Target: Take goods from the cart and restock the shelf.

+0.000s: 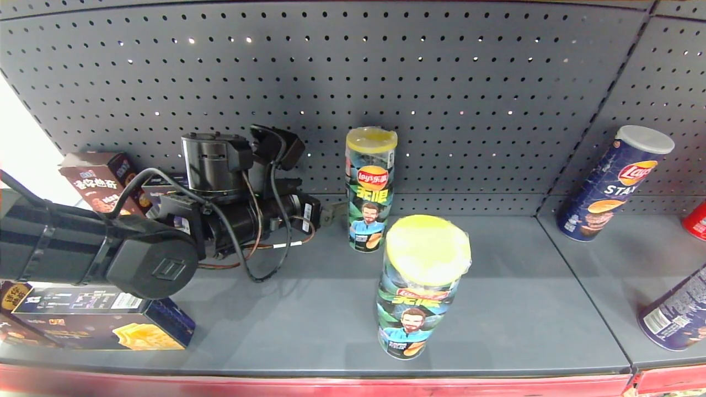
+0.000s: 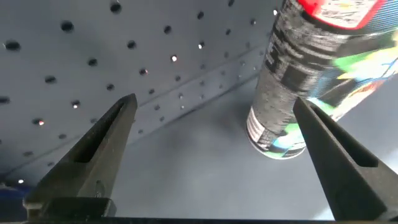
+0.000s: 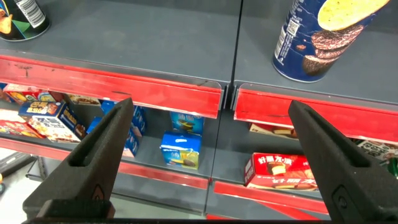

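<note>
The left gripper (image 2: 214,102) is held wide open and empty, low over the shelf (image 1: 496,309). Just beyond its fingertips, off to one side, the rear can (image 1: 370,190) stands upright near the pegboard (image 1: 441,99). A second can (image 1: 422,286) stands farther off, toward the shelf's front edge. The right gripper (image 3: 211,106) is likewise spread and empty. Placing is judged finished. A straight retreat is called for, with the rear can left unbrushed, then a fresh pick from the cart.
</note>
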`<state>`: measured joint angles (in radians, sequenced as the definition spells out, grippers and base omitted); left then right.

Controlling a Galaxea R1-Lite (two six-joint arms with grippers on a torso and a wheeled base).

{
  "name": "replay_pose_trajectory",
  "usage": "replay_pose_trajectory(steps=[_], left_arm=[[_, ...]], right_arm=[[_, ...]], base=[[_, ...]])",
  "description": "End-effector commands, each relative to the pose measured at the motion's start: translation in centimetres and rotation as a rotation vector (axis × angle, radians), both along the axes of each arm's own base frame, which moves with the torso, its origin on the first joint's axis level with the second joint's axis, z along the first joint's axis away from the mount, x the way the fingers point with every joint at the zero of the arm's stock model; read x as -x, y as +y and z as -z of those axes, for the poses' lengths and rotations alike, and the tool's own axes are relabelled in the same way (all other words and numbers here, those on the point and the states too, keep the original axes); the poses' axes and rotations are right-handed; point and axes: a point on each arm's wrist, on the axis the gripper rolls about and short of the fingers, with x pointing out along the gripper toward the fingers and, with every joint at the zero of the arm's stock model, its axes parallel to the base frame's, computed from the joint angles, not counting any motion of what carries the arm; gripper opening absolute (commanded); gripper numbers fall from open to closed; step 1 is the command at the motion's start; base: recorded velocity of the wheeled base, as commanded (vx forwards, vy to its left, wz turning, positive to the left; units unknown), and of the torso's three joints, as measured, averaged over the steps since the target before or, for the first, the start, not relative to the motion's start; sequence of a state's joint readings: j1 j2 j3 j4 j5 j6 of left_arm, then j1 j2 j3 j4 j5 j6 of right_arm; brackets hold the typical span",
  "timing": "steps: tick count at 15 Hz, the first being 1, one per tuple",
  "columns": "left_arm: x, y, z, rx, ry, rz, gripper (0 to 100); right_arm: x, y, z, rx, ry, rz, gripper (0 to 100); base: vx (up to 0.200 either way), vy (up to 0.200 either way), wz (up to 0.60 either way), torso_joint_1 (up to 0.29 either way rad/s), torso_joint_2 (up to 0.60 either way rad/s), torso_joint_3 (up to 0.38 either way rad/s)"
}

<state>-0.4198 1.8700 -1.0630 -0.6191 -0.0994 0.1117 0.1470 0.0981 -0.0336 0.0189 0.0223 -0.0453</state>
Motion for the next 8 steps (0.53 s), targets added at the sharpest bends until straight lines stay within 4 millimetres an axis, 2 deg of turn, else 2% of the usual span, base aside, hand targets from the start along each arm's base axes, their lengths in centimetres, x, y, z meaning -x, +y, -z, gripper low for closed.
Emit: replay_pose_trajectory(steps=[1,5,8], left_arm=[[-0.5,-0.3,0.2,-0.001,0.001,0.002,100],[-0.5,-0.5,0.8,-0.009,0.015,-0.002,100],[0.4,0.5,0.9,-0.019,0.029,-0.032,100]], right_arm=[[0.0,0.0,0.0,0.001,0.001,-0.001,100],[0.0,0.0,0.0,0.001,0.001,-0.001,100],[0.0,0.0,0.0,-0.017,0.004,0.001,100]], base=[[0.000,0.000,0.00,0.000,0.00,0.000],[0.000,0.000,0.00,0.000,0.00,0.000],[0.000,0.000,0.00,0.000,0.00,0.000]])
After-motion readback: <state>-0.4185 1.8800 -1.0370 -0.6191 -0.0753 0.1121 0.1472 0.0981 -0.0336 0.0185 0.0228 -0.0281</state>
